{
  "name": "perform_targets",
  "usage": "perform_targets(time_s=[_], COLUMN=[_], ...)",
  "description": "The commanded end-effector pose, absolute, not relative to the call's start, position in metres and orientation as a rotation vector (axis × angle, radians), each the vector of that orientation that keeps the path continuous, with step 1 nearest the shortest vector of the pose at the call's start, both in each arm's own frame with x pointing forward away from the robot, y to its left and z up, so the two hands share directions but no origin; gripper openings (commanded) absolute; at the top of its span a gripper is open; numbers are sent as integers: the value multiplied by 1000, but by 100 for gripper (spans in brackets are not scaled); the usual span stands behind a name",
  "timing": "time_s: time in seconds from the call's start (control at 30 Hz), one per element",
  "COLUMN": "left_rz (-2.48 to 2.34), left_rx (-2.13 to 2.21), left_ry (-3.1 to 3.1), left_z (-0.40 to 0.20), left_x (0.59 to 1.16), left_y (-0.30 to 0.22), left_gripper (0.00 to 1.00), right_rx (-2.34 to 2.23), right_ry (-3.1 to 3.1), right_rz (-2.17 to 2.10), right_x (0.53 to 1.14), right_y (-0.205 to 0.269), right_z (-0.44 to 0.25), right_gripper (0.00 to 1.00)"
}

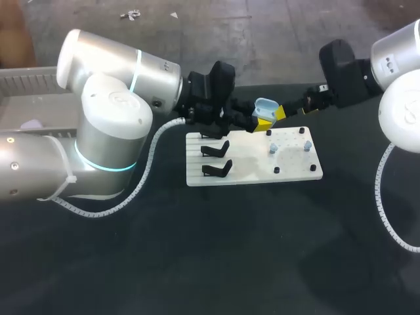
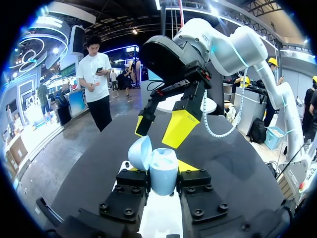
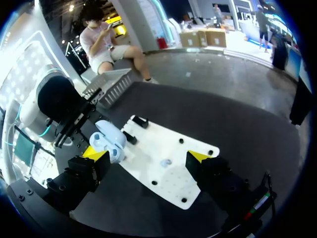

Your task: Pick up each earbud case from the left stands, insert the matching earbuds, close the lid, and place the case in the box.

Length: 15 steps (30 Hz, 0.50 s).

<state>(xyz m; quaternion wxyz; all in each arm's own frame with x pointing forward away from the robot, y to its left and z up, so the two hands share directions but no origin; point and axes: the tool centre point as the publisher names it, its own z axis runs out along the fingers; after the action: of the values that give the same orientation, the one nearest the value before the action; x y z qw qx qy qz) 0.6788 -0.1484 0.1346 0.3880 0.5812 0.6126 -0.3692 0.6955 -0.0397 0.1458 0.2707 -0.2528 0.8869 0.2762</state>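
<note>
A light blue earbud case (image 1: 265, 105) with its lid open hangs above the white board's (image 1: 252, 172) far edge. My left gripper (image 1: 261, 122) is shut on it. In the left wrist view the case (image 2: 162, 171) stands upright between my left gripper's (image 2: 163, 179) black fingers, lid (image 2: 140, 152) tipped back. My right gripper (image 2: 159, 125) hovers open just ahead of it. In the right wrist view the case (image 3: 111, 140) lies close to one yellow fingertip (image 3: 96, 152) of my open right gripper (image 3: 148, 156). A pale earbud (image 3: 166, 162) lies on the board (image 3: 173, 186).
Three empty black stands (image 1: 216, 151) sit on the board's left half. Small pegs and pale earbuds (image 1: 273, 149) are on its right half. A grey box (image 1: 26, 85) stands at the far left behind my left arm. Dark tabletop surrounds the board.
</note>
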Motion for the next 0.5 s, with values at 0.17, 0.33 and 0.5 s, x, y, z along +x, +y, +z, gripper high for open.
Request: perform_targets(time_s=[0.17,0.33,0.5], left_rz=[-1055,-1109,-1149], left_rx=[1375,1317,1259], left_ry=[1460,1389,1325], left_z=[138,150,167], left_x=[671,665,660], left_y=[-123,-109,-95], left_gripper=[0,0,0], right_rx=[-662,-644,-617], right_ry=[2453,2503,2568], right_rz=[607,514,421], right_x=[692,692,694], right_y=[-50,-59,-68], right_z=[150,144,135], right_gripper=[100,100,100])
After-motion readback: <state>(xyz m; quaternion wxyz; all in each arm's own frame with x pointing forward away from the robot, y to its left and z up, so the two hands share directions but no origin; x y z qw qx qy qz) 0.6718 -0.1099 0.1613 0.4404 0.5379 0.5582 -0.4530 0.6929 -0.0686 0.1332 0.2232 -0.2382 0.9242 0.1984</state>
